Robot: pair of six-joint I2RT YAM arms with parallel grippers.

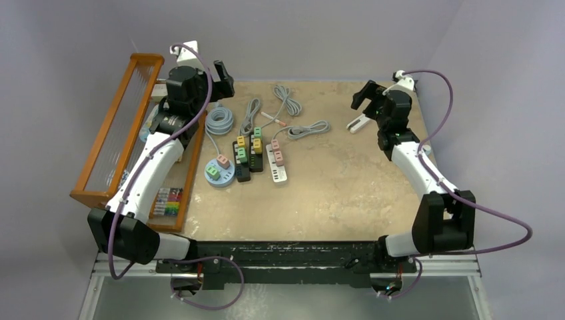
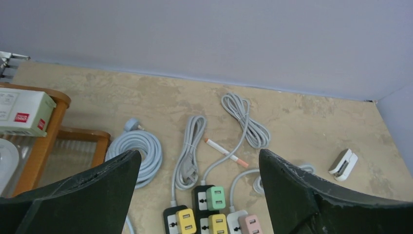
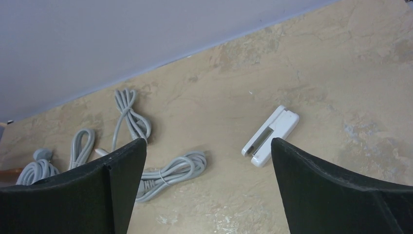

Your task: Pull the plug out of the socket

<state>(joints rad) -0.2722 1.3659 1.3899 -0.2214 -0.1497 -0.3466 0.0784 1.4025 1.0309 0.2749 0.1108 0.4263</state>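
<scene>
Both grippers raised clear of the table (image 1: 333, 193), nothing gripped: left gripper (image 1: 223, 75) jaws spread wide, right gripper (image 1: 364, 95) likewise. Coloured plugs (image 1: 256, 143) seated in the power strips (image 1: 278, 174) left of centre, nearest the left gripper. Plugs judged light, rigid, smooth plastic, with a stiff friction fit expected. Grip best taken across the flat sides, low on the body. Light strip likely to be lifted unless pinned

Overhead camera looks down; both wrist cameras share the white block (image 3: 271, 135).
</scene>
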